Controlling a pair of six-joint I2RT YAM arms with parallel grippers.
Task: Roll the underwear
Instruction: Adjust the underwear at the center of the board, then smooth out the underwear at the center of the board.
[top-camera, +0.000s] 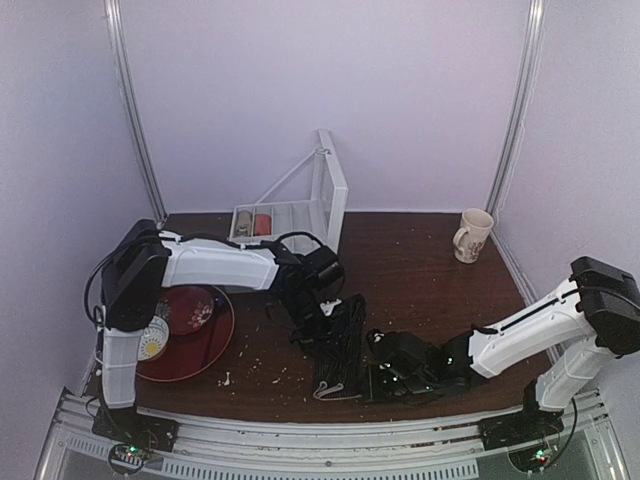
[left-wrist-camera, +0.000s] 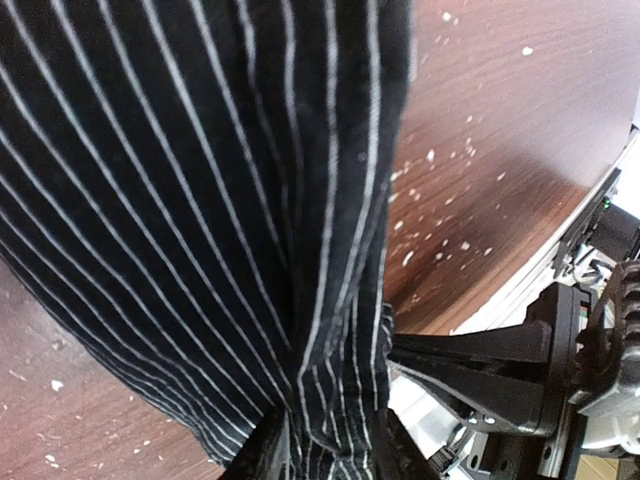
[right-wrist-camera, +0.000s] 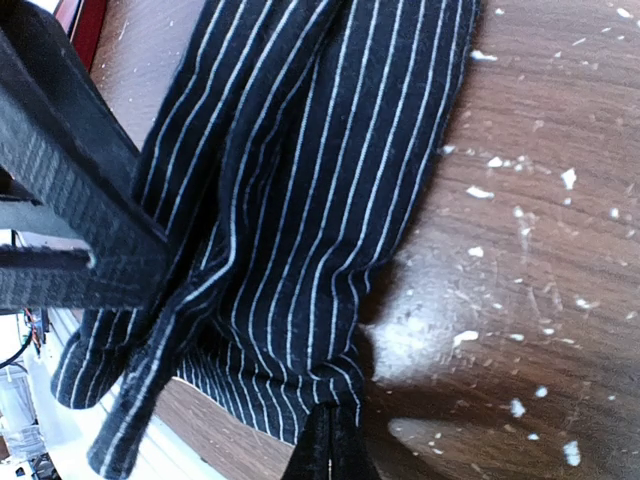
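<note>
Your left gripper is clamped nearly shut on a bunched fold of the underwear, with fabric squeezed between the jaws. Your right gripper is pinched tight on the hem edge, jaws almost meeting. From the top, the underwear is a narrow folded strip on the table, running 12 to 6. Left gripper is at its 10 o'clock side, right gripper at its 4 o'clock corner. Red plate is at the strip's 9 o'clock, apart.

You get room on the bare table between underwear and mug. The red plate blocks the left, rack the back. The left gripper and right gripper crowd the cloth's sides, both pinching it.
</note>
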